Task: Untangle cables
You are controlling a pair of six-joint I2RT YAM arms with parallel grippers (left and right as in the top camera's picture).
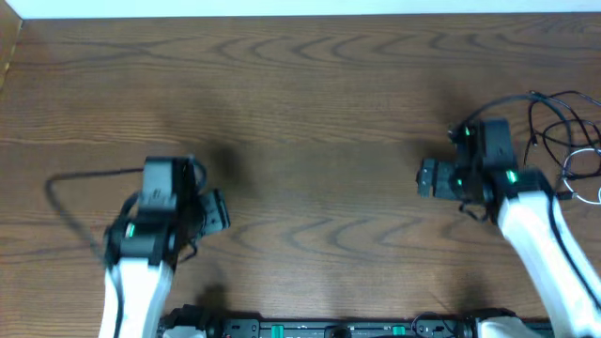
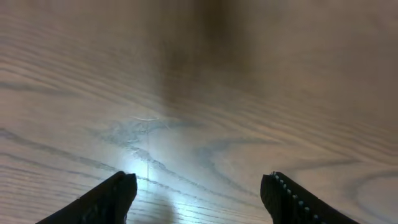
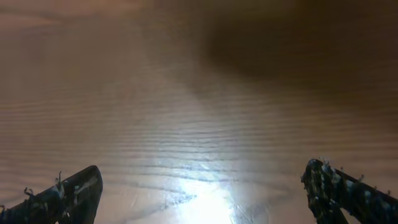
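A tangle of thin black cables (image 1: 554, 122) with one white cable (image 1: 584, 169) lies at the far right edge of the table, just right of my right arm. My left arm's own black cable (image 1: 70, 188) loops in the air at the left, running from the arm out to the left and back down. My left gripper (image 1: 218, 211) is open and empty over bare wood, right of that cable. My right gripper (image 1: 427, 178) is open and empty, left of the tangle. Both wrist views show only open fingers, left (image 2: 199, 186) and right (image 3: 202, 180), over bare wood with no cable in them.
The wooden table (image 1: 310, 113) stretches between the two arms. Its far edge meets a white strip along the top. The arm bases and a black rail (image 1: 329, 329) sit along the front edge.
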